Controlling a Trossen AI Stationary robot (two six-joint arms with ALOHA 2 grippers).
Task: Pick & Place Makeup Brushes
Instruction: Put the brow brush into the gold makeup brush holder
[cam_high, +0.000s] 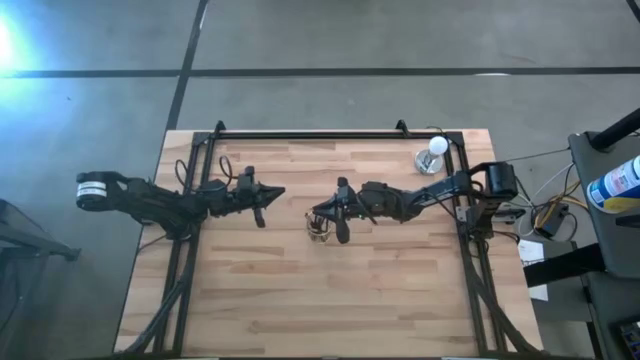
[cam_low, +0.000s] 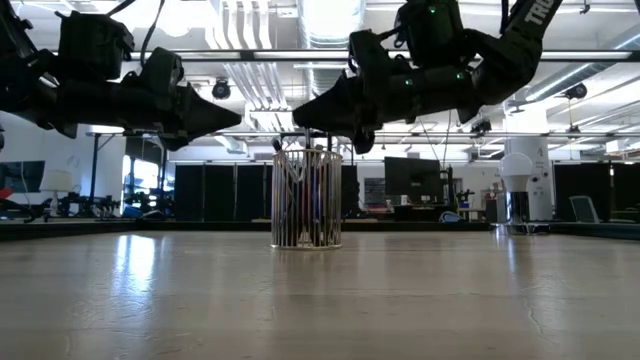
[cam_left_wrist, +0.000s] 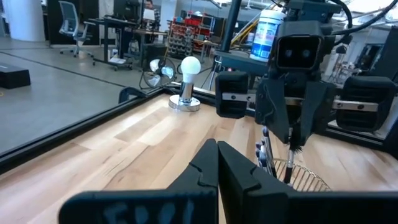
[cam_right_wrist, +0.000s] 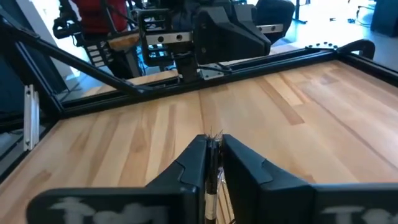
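Observation:
A round wire cup (cam_low: 306, 198) stands on its base near the table's middle, also visible in the high view (cam_high: 319, 229). Several thin dark makeup brushes (cam_low: 292, 190) stand upright inside it. My right gripper (cam_high: 325, 214) hovers right above the cup, shut on one slim makeup brush (cam_right_wrist: 214, 163). The left wrist view shows that gripper (cam_left_wrist: 291, 127) tipped down over the wire cup (cam_left_wrist: 301, 179). My left gripper (cam_high: 266, 196) hangs shut in the air to the left of the cup, holding nothing, fingertips together (cam_left_wrist: 217, 149). My right gripper pinches a thin makeup brush between its two fingers, by its bristle end. The brush hangs down from between the fingers, its bristle end (cam_right_wrist: 215, 133) poking just past their tips. The fingers slant downward from the table's right, and the brush (cam_left_wrist: 292, 152) points down toward the cup's mouth.
A white round-topped object on a metal base (cam_high: 432, 155) stands near the table's far right corner. Black frame rails (cam_high: 330, 134) run along the far edge and both sides. Bare wood (cam_high: 330, 300) stretches toward the near edge.

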